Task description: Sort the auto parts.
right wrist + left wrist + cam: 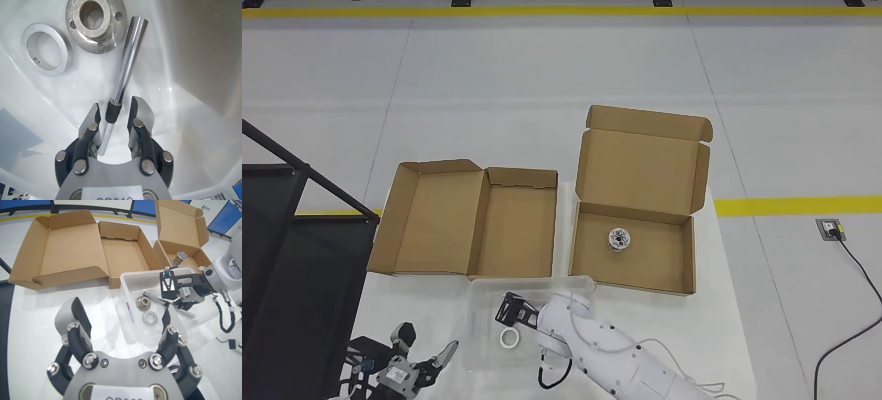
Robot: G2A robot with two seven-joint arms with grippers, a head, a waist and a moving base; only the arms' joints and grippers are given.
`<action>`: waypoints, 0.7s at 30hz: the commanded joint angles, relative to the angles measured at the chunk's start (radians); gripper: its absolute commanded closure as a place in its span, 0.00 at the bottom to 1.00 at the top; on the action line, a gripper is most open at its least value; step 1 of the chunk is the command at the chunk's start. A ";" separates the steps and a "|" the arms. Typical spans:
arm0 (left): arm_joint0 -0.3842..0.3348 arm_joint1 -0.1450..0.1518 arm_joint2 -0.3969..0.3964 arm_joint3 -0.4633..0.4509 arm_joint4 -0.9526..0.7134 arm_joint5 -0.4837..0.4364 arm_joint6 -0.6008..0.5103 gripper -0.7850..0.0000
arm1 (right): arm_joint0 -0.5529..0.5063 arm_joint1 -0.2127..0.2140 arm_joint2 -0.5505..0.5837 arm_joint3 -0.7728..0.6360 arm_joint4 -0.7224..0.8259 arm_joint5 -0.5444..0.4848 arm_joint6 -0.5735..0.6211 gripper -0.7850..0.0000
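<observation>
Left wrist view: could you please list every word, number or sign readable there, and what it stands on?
None reads whole.
White label on the plate of the left gripper: cut off by the picture's edge.
Label on the right gripper: sideways, blurred.
Sticker on the wall of the clear bin: too small.
Sign on the far panel: logo, print too small.

White glossy arm (pixel 612 355), black ribbed fingers (pixel 132 115), silver screw-studded wrist plate (pixel 113 176).
</observation>
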 commanded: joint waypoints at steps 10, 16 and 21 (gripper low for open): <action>-0.002 -0.001 0.001 0.005 0.000 0.006 0.001 0.00 | 0.012 -0.019 0.016 0.054 0.018 -0.030 -0.015 1.00; -0.008 -0.002 0.006 0.003 0.000 0.006 -0.007 0.00 | -0.005 -0.015 0.036 -0.006 0.002 -0.027 0.001 1.00; -0.011 -0.002 0.010 0.001 0.003 0.009 -0.011 0.00 | -0.069 0.018 0.089 -0.163 -0.029 -0.038 0.045 1.00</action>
